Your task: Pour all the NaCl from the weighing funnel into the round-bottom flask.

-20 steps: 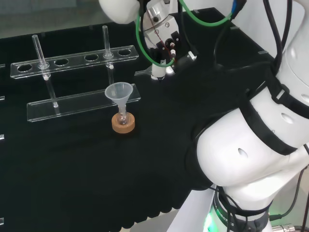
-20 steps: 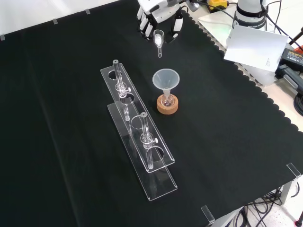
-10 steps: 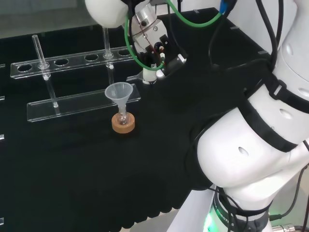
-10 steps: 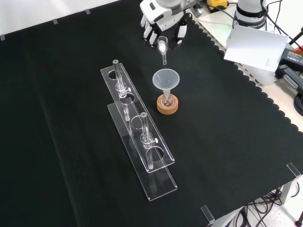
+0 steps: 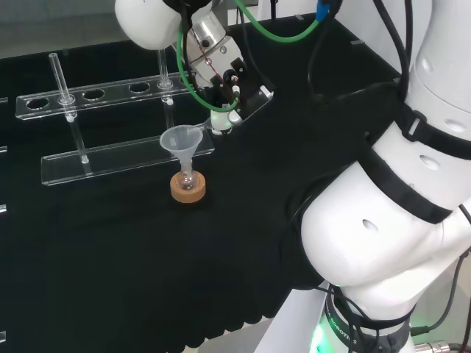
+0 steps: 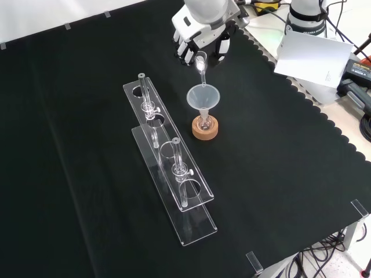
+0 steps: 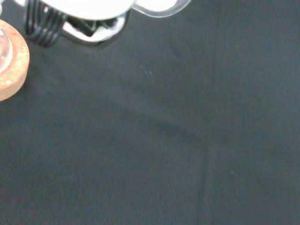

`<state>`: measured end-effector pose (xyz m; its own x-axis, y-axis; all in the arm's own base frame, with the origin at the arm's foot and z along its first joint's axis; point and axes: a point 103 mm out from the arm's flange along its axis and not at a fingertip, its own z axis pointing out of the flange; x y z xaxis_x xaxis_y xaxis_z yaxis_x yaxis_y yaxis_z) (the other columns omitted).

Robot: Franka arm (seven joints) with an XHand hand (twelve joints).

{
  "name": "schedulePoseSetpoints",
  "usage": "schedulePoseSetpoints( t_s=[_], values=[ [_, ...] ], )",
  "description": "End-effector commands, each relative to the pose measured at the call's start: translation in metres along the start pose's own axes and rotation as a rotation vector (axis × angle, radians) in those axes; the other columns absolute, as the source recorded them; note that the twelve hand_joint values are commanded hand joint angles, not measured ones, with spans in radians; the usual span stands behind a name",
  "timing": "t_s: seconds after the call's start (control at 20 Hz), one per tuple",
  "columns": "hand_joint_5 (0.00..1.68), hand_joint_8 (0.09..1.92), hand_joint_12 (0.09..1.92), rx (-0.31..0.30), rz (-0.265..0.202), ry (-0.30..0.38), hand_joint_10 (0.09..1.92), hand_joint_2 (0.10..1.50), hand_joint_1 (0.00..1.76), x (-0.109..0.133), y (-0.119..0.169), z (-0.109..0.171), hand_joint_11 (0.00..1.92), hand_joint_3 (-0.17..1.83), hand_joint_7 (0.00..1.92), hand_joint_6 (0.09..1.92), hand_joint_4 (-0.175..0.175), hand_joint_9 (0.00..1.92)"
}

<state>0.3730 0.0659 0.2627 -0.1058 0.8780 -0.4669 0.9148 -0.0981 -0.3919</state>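
Observation:
A small round-bottom flask [image 6: 203, 122] stands on a cork ring [image 6: 205, 128] with a clear plastic funnel [image 6: 203, 97] in its neck. In the head view the same flask [image 5: 187, 177], ring [image 5: 188, 188] and funnel [image 5: 181, 140] sit at mid-cloth. The hand [image 6: 200, 40] is shut on a clear weighing funnel [image 6: 201, 61] holding white powder. Its spout points down at the plastic funnel's far rim. In the head view the hand [image 5: 221, 92] hangs just right of the funnel, with the weighing funnel [image 5: 221, 122] at its rim. The cork ring [image 7: 10, 65] also edges the wrist view.
A clear acrylic rack [image 6: 168, 157] with two glass tubes stands left of the flask in the front view, and behind it [image 5: 110, 95] in the head view. White papers [image 6: 316, 55] lie past the cloth's scalloped edge at the front view's upper right.
The hand has carried the weighing funnel from the cloth's far edge toward the flask, and its spout now reaches the plastic funnel's rim. Flask and rack have not moved.

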Motion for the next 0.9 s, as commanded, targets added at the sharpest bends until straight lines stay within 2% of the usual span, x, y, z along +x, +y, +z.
schedulePoseSetpoints(
  t_s=[0.05,0.9],
  values=[
    [1.35,0.58,0.97,0.006,0.010,-0.056,0.24,0.64,1.13,0.002,0.001,-0.005,0.98,0.63,0.85,0.52,0.175,1.18],
    [1.35,0.58,0.96,0.033,0.029,-0.160,0.23,0.64,1.13,0.005,-0.001,-0.016,0.99,0.63,0.83,0.52,0.175,1.18]
  ],
)
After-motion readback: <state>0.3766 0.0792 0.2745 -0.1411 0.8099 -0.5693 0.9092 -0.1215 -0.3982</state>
